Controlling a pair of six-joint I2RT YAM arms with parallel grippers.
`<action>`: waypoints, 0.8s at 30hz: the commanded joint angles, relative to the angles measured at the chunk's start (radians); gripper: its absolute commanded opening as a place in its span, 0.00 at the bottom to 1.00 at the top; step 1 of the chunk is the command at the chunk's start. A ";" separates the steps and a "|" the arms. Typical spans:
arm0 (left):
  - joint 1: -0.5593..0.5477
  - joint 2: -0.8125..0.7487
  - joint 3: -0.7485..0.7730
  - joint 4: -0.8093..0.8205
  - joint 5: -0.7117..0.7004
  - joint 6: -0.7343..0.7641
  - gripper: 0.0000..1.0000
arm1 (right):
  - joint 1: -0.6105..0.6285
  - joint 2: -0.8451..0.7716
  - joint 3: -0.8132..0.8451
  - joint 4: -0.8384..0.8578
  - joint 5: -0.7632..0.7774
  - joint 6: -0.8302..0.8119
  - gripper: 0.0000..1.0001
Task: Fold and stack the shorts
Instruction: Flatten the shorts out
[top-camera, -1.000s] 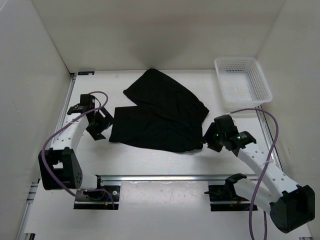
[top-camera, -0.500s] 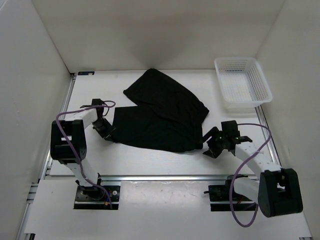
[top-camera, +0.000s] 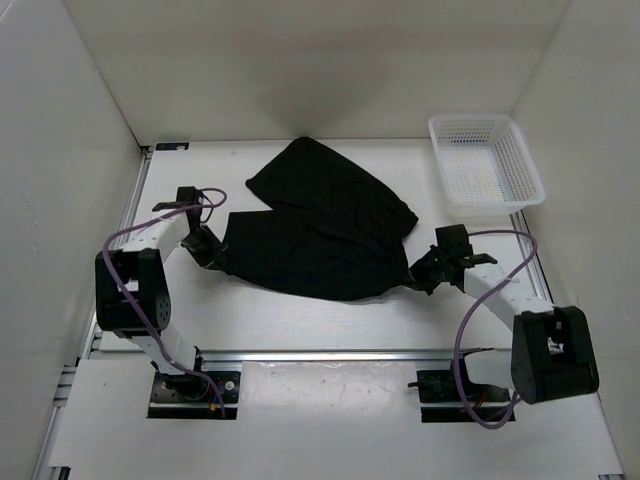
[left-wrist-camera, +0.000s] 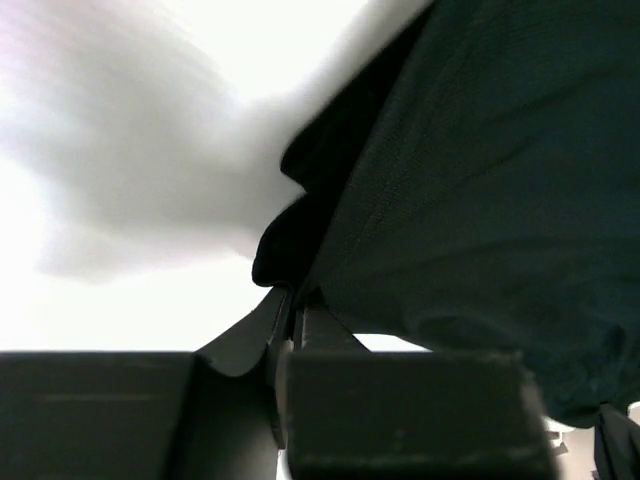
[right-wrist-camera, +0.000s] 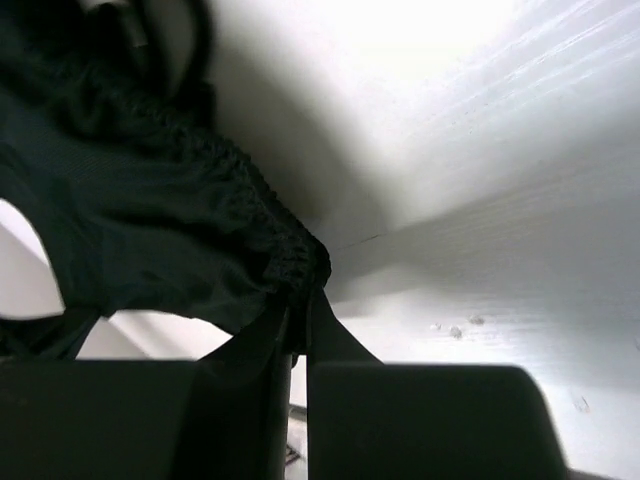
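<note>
The black shorts (top-camera: 320, 235) lie spread on the white table, one leg angled toward the back, the other reaching left. My left gripper (top-camera: 213, 255) is shut on the hem corner of the left leg; the left wrist view shows dark fabric (left-wrist-camera: 470, 200) pinched at its fingertips (left-wrist-camera: 293, 300). At the shorts' right end my right gripper (top-camera: 418, 272) is shut on the gathered waistband. The ruffled elastic edge (right-wrist-camera: 290, 250) is clamped between the fingers (right-wrist-camera: 300, 310) in the right wrist view. Both grippers sit low at the table surface.
A white mesh basket (top-camera: 485, 170) stands at the back right corner. White walls close in the table on the left, back and right. A metal rail (top-camera: 330, 355) runs across the near edge by the arm bases.
Both grippers have gone from open to shut on the shorts' edges. The left arm dropped down to the leg hem; the right arm swung in to the waistband end.
</note>
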 joint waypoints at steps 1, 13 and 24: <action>0.030 -0.123 0.041 -0.048 0.000 0.021 0.15 | 0.004 -0.106 0.058 -0.168 0.185 -0.081 0.00; 0.019 -0.009 0.121 -0.048 0.036 0.075 0.74 | 0.035 -0.099 0.058 -0.242 0.329 -0.161 0.23; -0.055 -0.207 -0.157 -0.005 0.034 -0.011 0.78 | 0.035 -0.136 0.049 -0.271 0.320 -0.179 0.52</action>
